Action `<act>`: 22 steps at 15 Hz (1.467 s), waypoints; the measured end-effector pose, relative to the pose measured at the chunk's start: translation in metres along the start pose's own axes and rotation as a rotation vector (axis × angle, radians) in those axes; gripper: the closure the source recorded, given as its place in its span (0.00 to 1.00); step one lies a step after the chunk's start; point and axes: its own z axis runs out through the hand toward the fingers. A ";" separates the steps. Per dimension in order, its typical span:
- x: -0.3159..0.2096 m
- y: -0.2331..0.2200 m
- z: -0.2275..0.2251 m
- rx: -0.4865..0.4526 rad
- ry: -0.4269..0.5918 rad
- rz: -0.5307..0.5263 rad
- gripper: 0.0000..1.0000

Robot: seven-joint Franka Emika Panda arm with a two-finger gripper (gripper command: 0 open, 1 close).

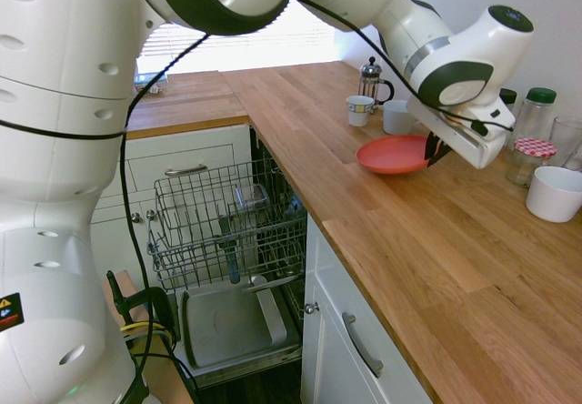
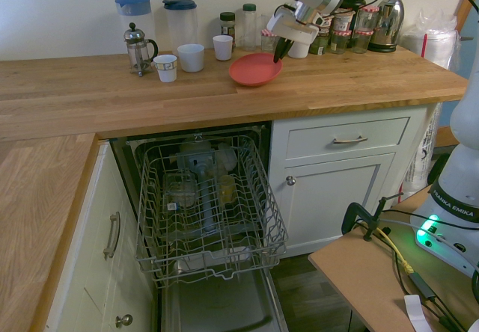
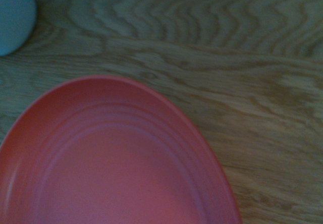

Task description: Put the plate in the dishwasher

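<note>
Closest to me, the dishwasher sits open under the desk, with its wire rack pulled out, so I think it is ready for the plate. Above the dishwasher and a bit to the side, my gripper pinches the rim of the red plate. The plate is tipped and lifted off the desk, I think so it can be carried over the desk edge and down. Behind the plate stand white mugs and a coffee press. The wrist view shows the plate, wood grain and part of a blue-grey round object. The first exterior view shows a white bowl near the plate.
</note>
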 end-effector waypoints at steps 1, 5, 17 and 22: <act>-0.010 -0.010 -0.017 0.006 0.018 -0.034 1.00; -0.093 -0.058 -0.073 -0.031 0.125 -0.260 1.00; -0.469 -0.060 -0.019 -0.359 0.680 -0.870 1.00; -0.525 -0.078 0.021 -0.382 0.763 -1.065 1.00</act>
